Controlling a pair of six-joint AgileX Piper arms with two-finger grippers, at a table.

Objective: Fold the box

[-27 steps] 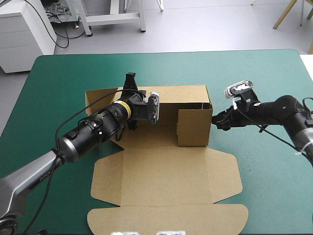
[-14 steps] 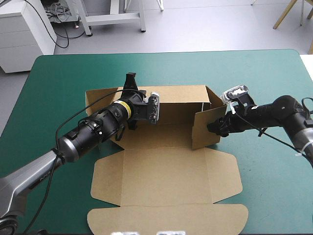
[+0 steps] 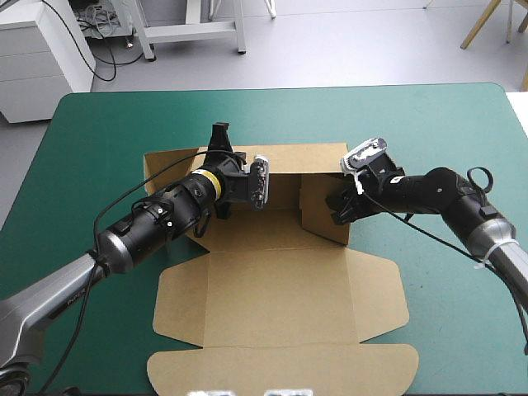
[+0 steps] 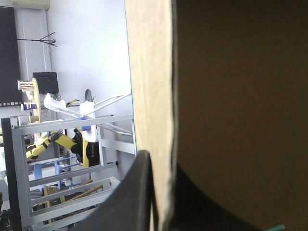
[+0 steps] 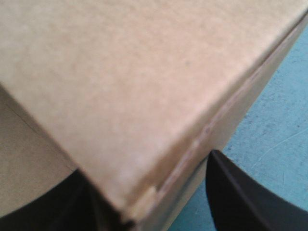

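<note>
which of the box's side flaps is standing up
The right side flap, at the far end against the right gripper, stands upright. The lid's side flaps nearer the camera lie flat on the teal-green cover.

You have open teal-green worktop point(image 3: 437, 124) beyond and right of the brown cardboard box point(image 3: 280, 297); its raised rear wall point(image 3: 305, 157), left claw point(image 3: 219, 132) and right claw point(image 3: 337, 213) block the middle.

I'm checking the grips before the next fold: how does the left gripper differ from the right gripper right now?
The left gripper has its fingers shut on the top edge of the far wall of the box. The right gripper has its fingers open, with a corner of the side flap between them. The left gripper is toward the far wall's left end, the right gripper at the right end. Both work on the same brown box.
</note>
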